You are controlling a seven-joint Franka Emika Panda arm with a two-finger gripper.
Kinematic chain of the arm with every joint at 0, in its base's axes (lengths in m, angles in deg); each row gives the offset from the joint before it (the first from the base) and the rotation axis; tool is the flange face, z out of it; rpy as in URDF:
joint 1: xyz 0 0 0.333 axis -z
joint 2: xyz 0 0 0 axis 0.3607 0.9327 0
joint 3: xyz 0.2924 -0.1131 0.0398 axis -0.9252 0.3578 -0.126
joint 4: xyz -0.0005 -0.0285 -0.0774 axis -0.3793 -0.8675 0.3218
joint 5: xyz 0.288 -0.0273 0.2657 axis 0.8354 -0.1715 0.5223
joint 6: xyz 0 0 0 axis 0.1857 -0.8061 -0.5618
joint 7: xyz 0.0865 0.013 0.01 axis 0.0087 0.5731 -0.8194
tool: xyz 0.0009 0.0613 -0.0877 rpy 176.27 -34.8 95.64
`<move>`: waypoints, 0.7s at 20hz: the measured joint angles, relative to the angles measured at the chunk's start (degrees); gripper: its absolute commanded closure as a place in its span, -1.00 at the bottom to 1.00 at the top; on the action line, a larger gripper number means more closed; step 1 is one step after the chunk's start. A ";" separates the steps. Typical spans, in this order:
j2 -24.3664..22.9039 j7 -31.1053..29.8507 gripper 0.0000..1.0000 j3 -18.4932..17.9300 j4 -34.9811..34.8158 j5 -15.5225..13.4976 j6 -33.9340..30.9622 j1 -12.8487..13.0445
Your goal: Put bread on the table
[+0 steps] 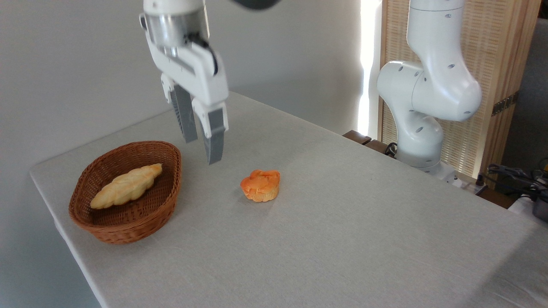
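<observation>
The bread [261, 185], a small orange bun with a lobed top, sits upright on the grey-beige table [342, 222] near its middle. My gripper [202, 150] hangs in the air above and to the left of it, between the bun and a basket. Its two grey fingers [214, 137] point down, stand a little apart, and hold nothing.
A brown wicker basket [169, 188] stands at the table's left end with a pale-yellow braided pastry [126, 186] lying in it. The arm's white base [421, 107] rises beyond the table's far right edge. Cables and dark gear [520, 177] lie at the far right.
</observation>
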 measured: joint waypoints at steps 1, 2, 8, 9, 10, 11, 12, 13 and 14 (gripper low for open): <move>-0.02 0.12 -1.00 0.04 1.61 0.00 -2.34 -1.18; -0.01 0.29 -1.00 0.03 2.78 0.00 -4.37 -1.87; 0.25 0.29 -1.00 -0.79 4.37 0.03 -6.91 -2.32; 0.29 0.29 -1.00 -1.70 4.40 0.04 -6.90 -2.33; 0.30 0.42 -1.00 -2.71 4.45 0.04 -6.90 -2.37; 0.31 0.58 -1.00 -3.43 4.55 0.04 -6.90 -2.44; 0.31 0.63 -1.00 -3.68 4.68 0.04 -6.90 -2.54; 0.31 0.63 -1.00 -3.63 4.77 0.04 -6.90 -2.55; 0.31 0.63 -1.00 -3.40 4.83 0.12 -6.90 -2.51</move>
